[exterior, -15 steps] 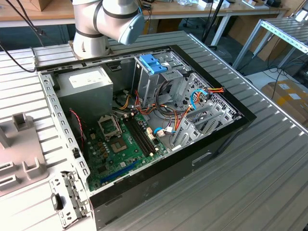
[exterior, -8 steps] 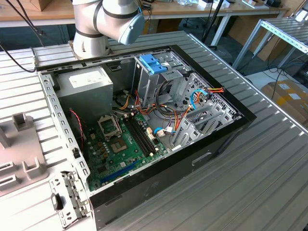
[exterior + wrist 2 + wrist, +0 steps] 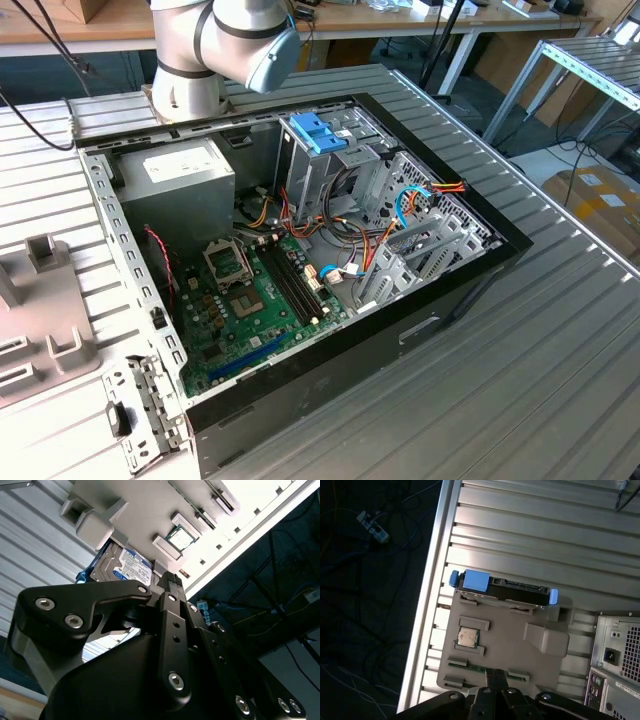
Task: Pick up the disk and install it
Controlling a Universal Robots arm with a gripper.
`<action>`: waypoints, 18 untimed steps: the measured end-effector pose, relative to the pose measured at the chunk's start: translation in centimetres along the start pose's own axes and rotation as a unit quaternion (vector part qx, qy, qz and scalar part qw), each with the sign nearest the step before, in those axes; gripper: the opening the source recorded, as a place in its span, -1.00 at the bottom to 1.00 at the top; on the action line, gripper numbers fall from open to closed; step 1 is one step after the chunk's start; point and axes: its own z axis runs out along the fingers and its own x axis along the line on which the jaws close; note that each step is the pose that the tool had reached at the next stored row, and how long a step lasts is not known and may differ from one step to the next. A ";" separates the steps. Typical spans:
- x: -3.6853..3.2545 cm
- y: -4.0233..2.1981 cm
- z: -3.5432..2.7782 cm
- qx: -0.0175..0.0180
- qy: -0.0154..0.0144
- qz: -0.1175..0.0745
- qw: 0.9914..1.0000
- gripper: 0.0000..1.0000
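One disk (image 3: 129, 571) | silver, white-blue label, blue rails | tool (image 3: 172, 578) closed, empty

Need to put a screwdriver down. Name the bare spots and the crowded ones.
Bare: the slatted table on the exterior view's right of the open case, and the slats bordering the disk away from the grey tray. Crowded: inside the case, and that tray.

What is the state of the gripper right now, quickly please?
Gripper: fingers closed, holding nothing; the disk rests at the grey tray's edge, apart from it.
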 end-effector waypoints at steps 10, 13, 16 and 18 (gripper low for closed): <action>0.00 0.00 0.00 0.001 0.001 -0.028 1.000 -0.79; 0.00 0.00 0.00 0.001 0.002 -0.038 0.999 -0.79; 0.00 0.00 0.00 0.004 0.004 -0.100 0.995 -0.79; 0.00 0.00 0.00 0.004 0.004 -0.104 0.995 -0.79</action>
